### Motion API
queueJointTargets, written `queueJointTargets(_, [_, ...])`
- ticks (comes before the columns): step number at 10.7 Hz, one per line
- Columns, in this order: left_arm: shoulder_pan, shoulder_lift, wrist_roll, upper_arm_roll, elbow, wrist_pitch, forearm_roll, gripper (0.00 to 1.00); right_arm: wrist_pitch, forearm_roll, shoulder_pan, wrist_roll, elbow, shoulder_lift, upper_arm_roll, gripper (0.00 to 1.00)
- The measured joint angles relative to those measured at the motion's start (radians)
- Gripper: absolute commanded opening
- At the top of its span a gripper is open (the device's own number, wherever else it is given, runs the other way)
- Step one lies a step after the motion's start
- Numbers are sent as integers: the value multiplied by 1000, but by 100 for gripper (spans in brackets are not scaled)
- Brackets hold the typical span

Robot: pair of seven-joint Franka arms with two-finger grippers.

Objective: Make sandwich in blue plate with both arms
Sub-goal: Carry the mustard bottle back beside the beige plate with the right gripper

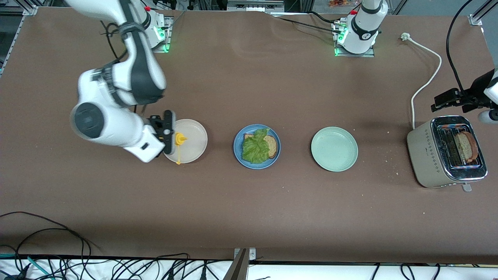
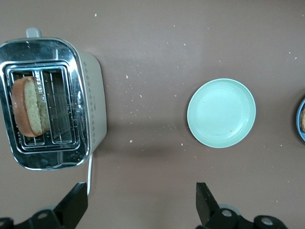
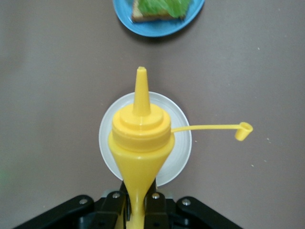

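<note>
The blue plate (image 1: 238, 150) lies mid-table with a slice of brown toast (image 1: 272, 146) on it and a ruffled lettuce leaf (image 1: 255, 148) on top. My right gripper (image 1: 169, 137) hangs over the beige plate (image 1: 195, 143), shut on a yellow squeeze bottle (image 3: 140, 138) whose nozzle points toward the blue plate (image 3: 157, 27); its cap (image 3: 244, 131) dangles open on a strap. Another slice of toast (image 1: 467, 147) stands in the toaster (image 1: 426, 155). My left gripper (image 2: 142, 200) is open and holds nothing, hovering over the table beside the toaster (image 2: 95, 107).
A pale green plate (image 1: 334, 149) with nothing on it sits between the blue plate and the toaster. The toaster's white cable (image 1: 426, 83) runs toward the left arm's base. Crumbs dot the table around the toaster.
</note>
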Motion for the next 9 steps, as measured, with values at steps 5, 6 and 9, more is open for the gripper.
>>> queueJointTargets(5, [20, 60, 0, 1, 46, 0, 69, 100, -171, 319, -262, -422, -12, 38, 10, 13])
queueJointTargets(6, [38, 81, 2, 2, 47, 0, 69, 100, -203, 368, -300, -496, -16, 64, 11, 13])
queueJointTargets(9, [115, 174, 82, 4, 61, 76, 70, 100, -287, 526, -411, -742, -26, 186, 18, 13])
